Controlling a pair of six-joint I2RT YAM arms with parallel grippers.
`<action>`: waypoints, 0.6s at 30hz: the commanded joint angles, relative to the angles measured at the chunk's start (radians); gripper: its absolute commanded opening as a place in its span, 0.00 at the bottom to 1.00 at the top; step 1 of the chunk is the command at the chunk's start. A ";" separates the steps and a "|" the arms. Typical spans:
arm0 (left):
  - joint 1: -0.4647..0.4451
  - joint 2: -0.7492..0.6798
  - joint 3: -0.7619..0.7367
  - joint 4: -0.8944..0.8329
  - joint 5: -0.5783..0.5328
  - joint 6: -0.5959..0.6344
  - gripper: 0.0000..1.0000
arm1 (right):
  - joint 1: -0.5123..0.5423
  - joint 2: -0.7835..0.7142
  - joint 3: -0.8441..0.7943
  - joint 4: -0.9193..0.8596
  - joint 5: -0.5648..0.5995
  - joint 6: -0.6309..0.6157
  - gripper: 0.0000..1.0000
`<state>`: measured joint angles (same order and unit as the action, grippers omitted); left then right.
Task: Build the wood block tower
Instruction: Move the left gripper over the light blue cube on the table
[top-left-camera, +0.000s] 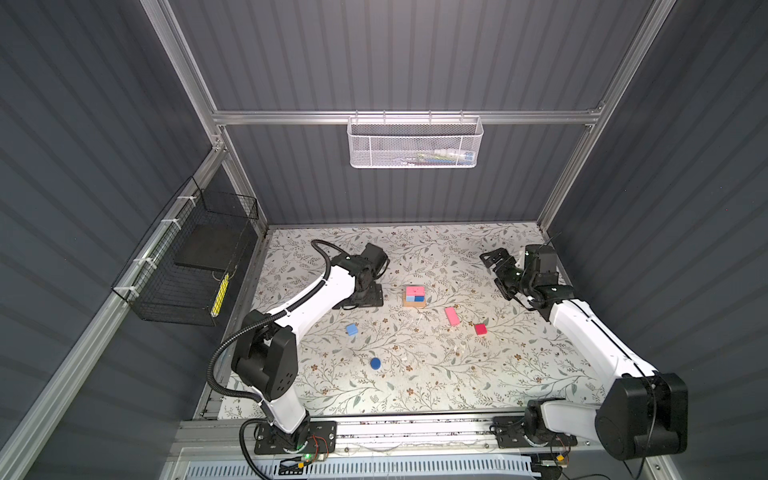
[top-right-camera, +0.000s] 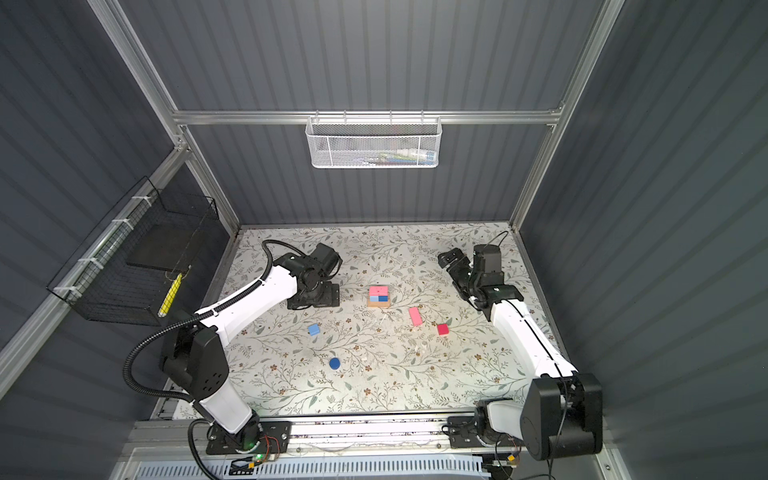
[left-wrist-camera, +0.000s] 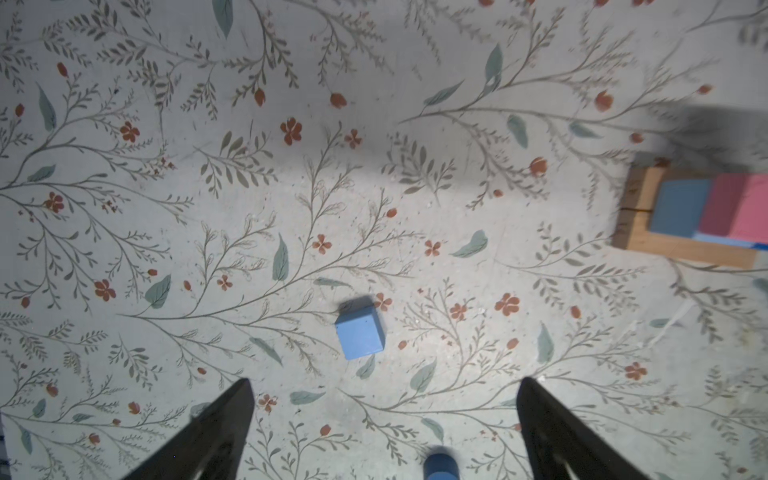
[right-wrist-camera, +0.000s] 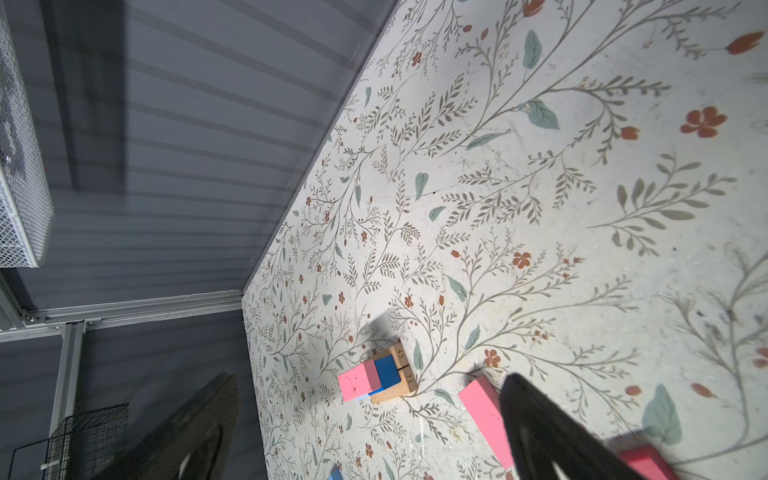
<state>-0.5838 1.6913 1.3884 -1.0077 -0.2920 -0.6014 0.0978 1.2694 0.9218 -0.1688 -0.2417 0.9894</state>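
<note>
The tower (top-left-camera: 414, 296) (top-right-camera: 379, 296) stands mid-table: a tan base carrying blue cubes and one pink oblong (right-wrist-camera: 355, 382), also seen at the edge of the left wrist view (left-wrist-camera: 690, 212). Loose wood blocks lie around it: a pink oblong (top-left-camera: 451, 316) (right-wrist-camera: 482, 411), a red cube (top-left-camera: 480, 329) (right-wrist-camera: 646, 459), a light blue cube (top-left-camera: 351, 329) (left-wrist-camera: 359, 332) and a dark blue disc (top-left-camera: 375, 363) (left-wrist-camera: 440, 467). My left gripper (top-left-camera: 360, 300) (left-wrist-camera: 385, 381) hangs open and empty, left of the tower. My right gripper (top-left-camera: 496, 274) (right-wrist-camera: 371, 376) is open and empty, raised at the back right.
A white mesh basket (top-left-camera: 413, 143) hangs on the back rail. A black wire basket (top-left-camera: 187, 266) is fixed to the left wall. Grey walls close the table at the back and on both sides. Both arm bases sit on the front rail (top-left-camera: 415, 430).
</note>
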 joint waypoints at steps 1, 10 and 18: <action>-0.004 -0.046 -0.062 -0.023 -0.017 0.032 0.99 | 0.016 -0.006 -0.008 -0.011 0.021 0.003 0.99; -0.002 -0.036 -0.178 0.002 -0.004 -0.042 0.97 | 0.037 0.009 -0.001 -0.007 0.034 0.008 0.99; 0.013 0.039 -0.200 0.086 0.058 -0.147 0.88 | 0.039 0.022 0.000 -0.005 0.039 0.008 0.99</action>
<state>-0.5804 1.6951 1.2011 -0.9501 -0.2653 -0.6930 0.1318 1.2823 0.9218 -0.1726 -0.2157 0.9916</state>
